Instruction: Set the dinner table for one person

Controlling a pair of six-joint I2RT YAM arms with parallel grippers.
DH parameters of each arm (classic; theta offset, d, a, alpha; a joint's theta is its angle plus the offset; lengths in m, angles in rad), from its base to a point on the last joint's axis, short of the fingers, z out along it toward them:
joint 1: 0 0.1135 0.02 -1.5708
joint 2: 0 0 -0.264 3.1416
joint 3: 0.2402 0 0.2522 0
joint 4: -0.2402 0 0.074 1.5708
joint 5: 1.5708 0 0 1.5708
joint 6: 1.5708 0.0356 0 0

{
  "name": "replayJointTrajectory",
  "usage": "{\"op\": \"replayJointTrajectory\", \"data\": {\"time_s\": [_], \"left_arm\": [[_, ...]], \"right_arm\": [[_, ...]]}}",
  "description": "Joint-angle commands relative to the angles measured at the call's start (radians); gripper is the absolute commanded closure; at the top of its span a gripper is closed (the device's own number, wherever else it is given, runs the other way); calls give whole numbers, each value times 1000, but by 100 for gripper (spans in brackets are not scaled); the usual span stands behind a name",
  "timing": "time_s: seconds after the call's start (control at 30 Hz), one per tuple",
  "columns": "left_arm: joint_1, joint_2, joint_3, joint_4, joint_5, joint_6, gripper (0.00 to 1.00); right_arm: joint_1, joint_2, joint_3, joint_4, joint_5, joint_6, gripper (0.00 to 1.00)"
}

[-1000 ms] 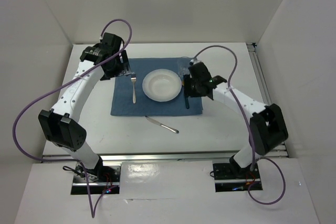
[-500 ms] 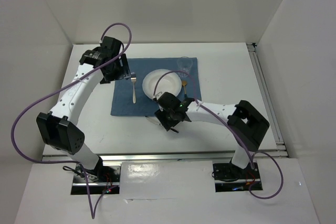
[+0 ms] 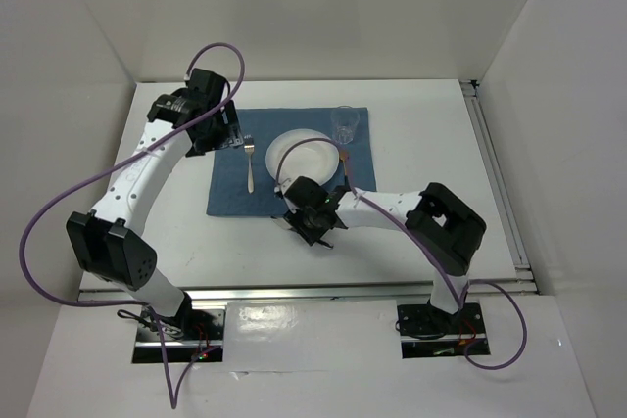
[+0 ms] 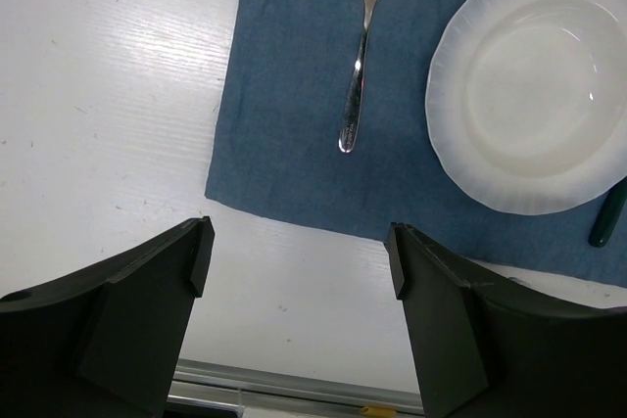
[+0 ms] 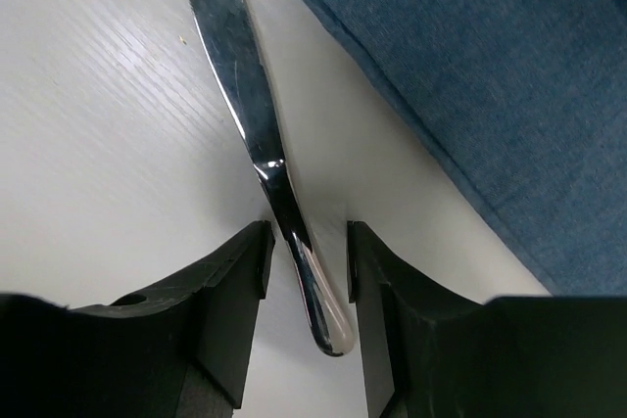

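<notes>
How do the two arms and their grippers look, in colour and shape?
Both the left arm and right arm have white links, black blocky joints and a looping purple cable. The left gripper and right gripper have dark, chunky fingers.

A large flat white rectangular tabletop [image 3: 421, 115] lies level across the middle of the overhead view, its matte surface marked with faint fine grain lines. A metal rail [image 3: 313, 290] runs along its near front edge. The top is far wider than the blue rectangular cloth placemat [image 3: 227, 193] lying at its centre.
</notes>
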Motion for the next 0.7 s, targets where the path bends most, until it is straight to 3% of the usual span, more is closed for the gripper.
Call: {"op": "replayJointTrajectory", "data": {"time_s": [0.0,0.07,0.17,0.47,0.67], "left_arm": [[5,-24,-19,17,-29,-10,10],[5,-24,-31,30,-29,-10,10],[5,-24,-31,30,-29,-10,10],[5,-24,-44,39,-29,-10,10],[5,-24,-33,39,-38,-19,10]], "right_arm": [[20,62,4,55,-19,-17,53],[20,84,14,81,-54,-17,53],[20,111,42,81,-75,-28,61],[20,88,51,12,-106,-60,99],[53,-20,42,-66,-115,-91,100]]}}
